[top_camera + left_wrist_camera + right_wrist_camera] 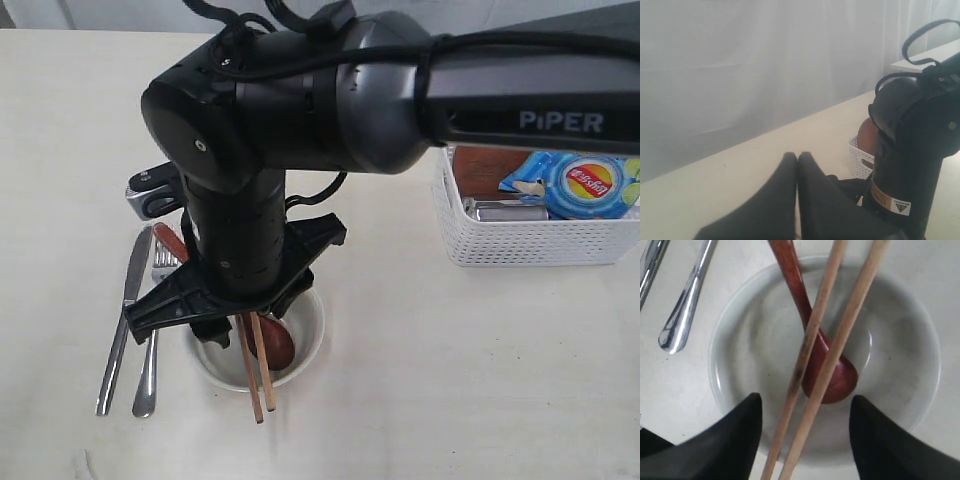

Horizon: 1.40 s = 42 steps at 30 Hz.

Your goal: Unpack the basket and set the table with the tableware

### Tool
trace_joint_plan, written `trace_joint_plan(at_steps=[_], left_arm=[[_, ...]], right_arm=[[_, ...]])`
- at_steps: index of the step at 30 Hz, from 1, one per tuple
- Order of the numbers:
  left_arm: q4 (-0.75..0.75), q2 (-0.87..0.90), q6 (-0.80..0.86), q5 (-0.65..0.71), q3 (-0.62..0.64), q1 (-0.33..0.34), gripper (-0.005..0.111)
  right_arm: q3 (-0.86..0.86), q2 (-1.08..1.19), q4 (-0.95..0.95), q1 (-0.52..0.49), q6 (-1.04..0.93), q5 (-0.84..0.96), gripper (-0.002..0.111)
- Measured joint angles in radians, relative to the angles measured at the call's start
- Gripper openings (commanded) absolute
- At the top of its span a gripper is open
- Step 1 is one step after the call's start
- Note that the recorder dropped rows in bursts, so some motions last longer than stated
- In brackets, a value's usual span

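From the exterior view, the right arm (300, 100) reaches across the middle and hangs over the white bowl (305, 335), which stands on the cream bench (450, 380) left of centre. Two wooden chopsticks (258, 375) lie side by side across the bowl, their ends jutting past its rim, and the dark red-brown spoon (278, 345) rests inside with its handle sloping out over the far rim. Just to the left of the bowl the knife (122, 320) and the fork (150, 365) lie side by side on the bench. The white basket (540, 240) stands well apart on the right and holds a blue snack bag (580, 185), a steel cup (505, 210) and a brown plate (490, 170). In the left wrist view the left gripper (797, 159) is raised above the bench with its fingers pressed together on nothing; beyond it a corner of the basket shows beside the dark right arm, with a pale curtain (740, 60) behind. In the right wrist view the right gripper (806, 399) hangs directly over the bowl with its jaws spread wide, the chopsticks passing between them without touching either and crossing over the spoon.
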Motion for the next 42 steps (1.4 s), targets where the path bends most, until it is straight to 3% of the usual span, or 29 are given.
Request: trace_joint_plan(at_steps=[31, 38, 42], left_arm=[[0.0, 0.0, -0.003, 0.0, 0.0, 0.0, 0.0], [0.0, 0.0, -0.003, 0.0, 0.0, 0.0, 0.0], [0.0, 0.0, -0.003, 0.0, 0.0, 0.0, 0.0]], right_arm=[[0.0, 0.092, -0.041, 0.019, 0.072, 0.008, 0.05], [0.0, 0.092, -0.041, 0.019, 0.072, 0.008, 0.027], [0.0, 0.092, -0.041, 0.019, 0.072, 0.008, 0.026]])
